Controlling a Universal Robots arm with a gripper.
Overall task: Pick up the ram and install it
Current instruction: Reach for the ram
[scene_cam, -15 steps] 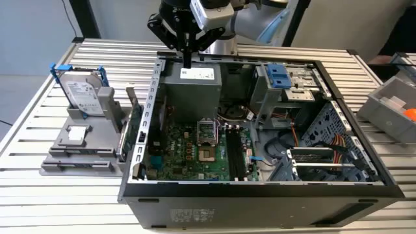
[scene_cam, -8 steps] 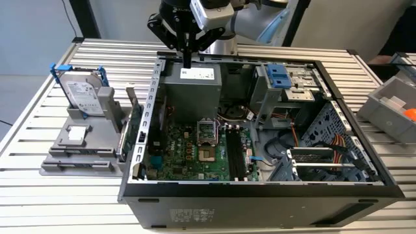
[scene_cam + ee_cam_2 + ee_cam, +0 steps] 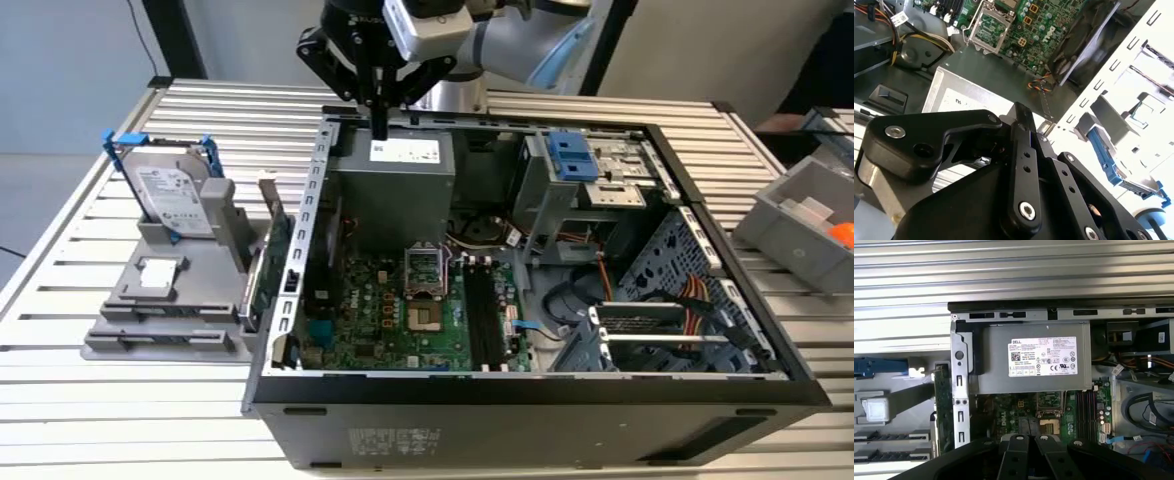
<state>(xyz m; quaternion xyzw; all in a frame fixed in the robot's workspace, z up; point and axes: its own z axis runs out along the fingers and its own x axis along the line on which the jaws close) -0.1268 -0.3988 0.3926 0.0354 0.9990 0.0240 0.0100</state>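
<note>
Slatted surface (image 3: 134, 420) carries an open case (image 3: 534, 400); fingers (image 3: 380, 118) together, empty, over the power supply (image 3: 394, 175); the likely ram (image 3: 641, 318) lies well away outside, long axis crosswise to motherboard slots (image 3: 481, 320).

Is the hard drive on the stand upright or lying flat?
Upright: the hard drive stands on edge, slotted into the grey stand.

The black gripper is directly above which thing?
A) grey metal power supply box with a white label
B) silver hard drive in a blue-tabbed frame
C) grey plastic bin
A: the black gripper hangs over the grey metal power supply box, and the first wrist view looks straight down on its white label.
</note>
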